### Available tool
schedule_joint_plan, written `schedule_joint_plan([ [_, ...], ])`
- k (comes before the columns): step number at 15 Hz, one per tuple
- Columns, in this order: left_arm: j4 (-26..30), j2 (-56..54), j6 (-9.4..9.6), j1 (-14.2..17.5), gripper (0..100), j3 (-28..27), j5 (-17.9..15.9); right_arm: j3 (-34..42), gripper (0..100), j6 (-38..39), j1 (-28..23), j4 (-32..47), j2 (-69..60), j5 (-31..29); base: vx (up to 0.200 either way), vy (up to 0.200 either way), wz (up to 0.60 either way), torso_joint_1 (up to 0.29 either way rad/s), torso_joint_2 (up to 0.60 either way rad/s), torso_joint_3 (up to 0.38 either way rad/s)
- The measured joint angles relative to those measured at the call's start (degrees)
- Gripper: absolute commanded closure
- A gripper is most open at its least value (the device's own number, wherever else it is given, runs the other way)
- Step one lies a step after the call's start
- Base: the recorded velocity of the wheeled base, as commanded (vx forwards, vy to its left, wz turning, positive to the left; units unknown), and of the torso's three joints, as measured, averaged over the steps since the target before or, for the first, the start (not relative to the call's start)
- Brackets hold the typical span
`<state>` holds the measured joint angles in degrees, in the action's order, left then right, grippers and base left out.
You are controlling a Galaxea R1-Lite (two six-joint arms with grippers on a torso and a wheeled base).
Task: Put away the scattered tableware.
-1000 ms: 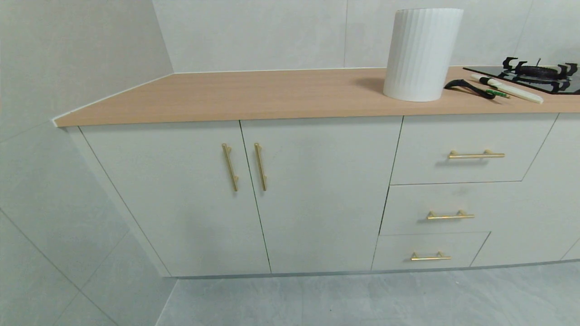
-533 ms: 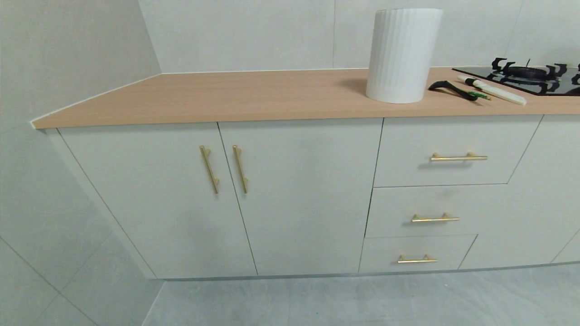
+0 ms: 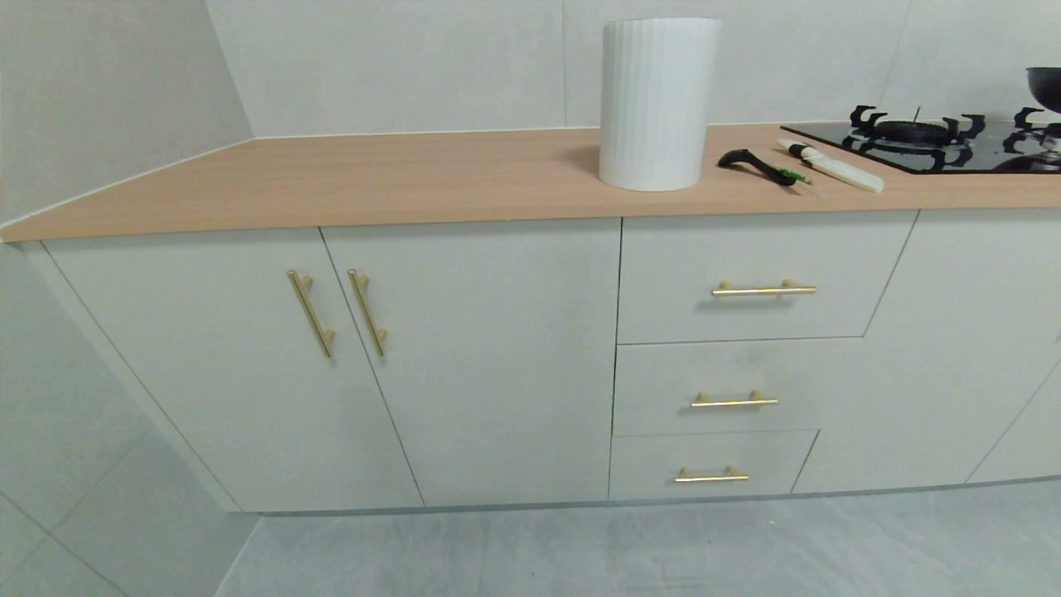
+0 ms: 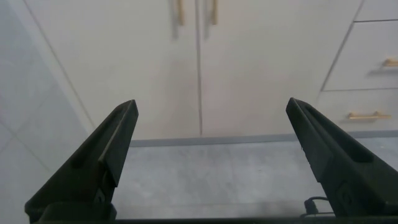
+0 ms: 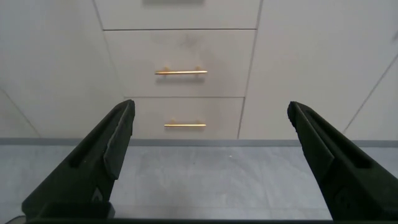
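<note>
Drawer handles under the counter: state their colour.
The drawer handles are gold, clearest in the head view.

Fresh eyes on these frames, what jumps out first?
A tall white ribbed canister stands on the wooden counter, with a black tool and a long white utensil lying just beside it, toward the stove. Below run pale cabinet fronts with gold handles. The left gripper and right gripper are both open, low before those fronts.

Gas hob (image 3: 928, 153) set in countertop (image 3: 373, 178); drawers (image 3: 746, 253) below.
</note>
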<state>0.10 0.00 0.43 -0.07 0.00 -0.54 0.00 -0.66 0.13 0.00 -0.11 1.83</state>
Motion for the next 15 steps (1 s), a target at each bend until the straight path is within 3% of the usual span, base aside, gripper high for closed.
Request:
schedule_joint_plan([
  [9, 0.0, 0.0, -0.1, 0.0, 0, 0.0, 0.0, 0.0, 0, -0.02, 0.0, 0.0, 0.04, -0.09, 0.0, 0.0, 0.07, 0.0, 0.0, 0.0],
  [12, -0.02, 0.0, -0.07, -0.04, 0, 0.0, 0.0, 0.0, 0, 0.0, -0.04, 0.0, 0.04, -0.09, 0.0, 0.0, 0.6, 0.002, 0.0, 0.004],
  [15, 0.0, 0.0, -0.1, 0.0, 0, 0.0, 0.0, 0.0, 0, -0.02, -0.09, 0.0, 0.04, -0.09, 0.0, 0.0, 0.0, 0.0, 0.0, 0.0],
])
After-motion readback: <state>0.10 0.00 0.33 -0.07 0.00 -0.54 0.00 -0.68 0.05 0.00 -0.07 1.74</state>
